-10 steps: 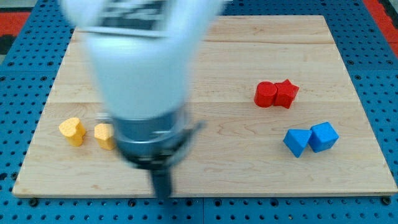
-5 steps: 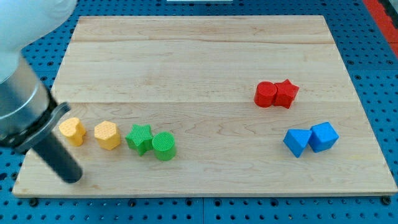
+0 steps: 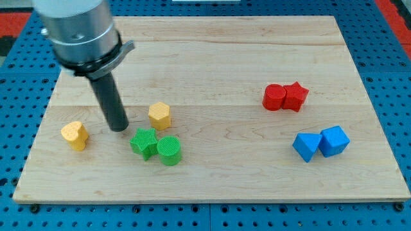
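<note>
We carry no pincer here, only a straight dark rod, so there is nothing to call released or clenched. Our tip rests on the wooden counter in the view's left half.

Nearest to it is the green star block, just down and to the view's right. We cannot tell whether the two touch, though a thin strip of wood seems to show between them. The yellow hexagonal block stands near the tip on the view's right, a little higher up and clearly apart from it. The yellow heart-shaped block sits on the tip's other side, toward the view's left, also apart. The green cylinder touches the green star on its right.

Well away, in the view's right half, a red cylinder and a red star block press together. Below them a blue wedge-like block leans against a blue cube. The counter lies on a blue perforated surface.
</note>
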`<state>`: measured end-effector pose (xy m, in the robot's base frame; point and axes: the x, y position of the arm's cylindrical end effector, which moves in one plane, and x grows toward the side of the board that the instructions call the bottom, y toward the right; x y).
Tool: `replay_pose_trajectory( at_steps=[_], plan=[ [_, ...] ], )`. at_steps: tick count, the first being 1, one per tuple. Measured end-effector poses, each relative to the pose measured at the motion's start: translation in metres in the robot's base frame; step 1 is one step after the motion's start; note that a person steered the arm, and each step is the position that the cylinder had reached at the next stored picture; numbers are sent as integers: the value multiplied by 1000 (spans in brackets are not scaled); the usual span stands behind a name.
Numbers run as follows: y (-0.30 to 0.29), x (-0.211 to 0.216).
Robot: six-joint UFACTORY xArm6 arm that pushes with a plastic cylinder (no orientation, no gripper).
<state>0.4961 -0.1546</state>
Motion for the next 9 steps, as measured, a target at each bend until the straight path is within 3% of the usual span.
replay_pose_trajectory(
  at_steps=[2, 3, 4, 6, 7, 8, 9],
  plan=[
    [-19, 45],
    [-69, 51],
    [-69, 23],
    [29, -67],
    [34, -67],
    [141, -80],
    [151, -8]
  ],
)
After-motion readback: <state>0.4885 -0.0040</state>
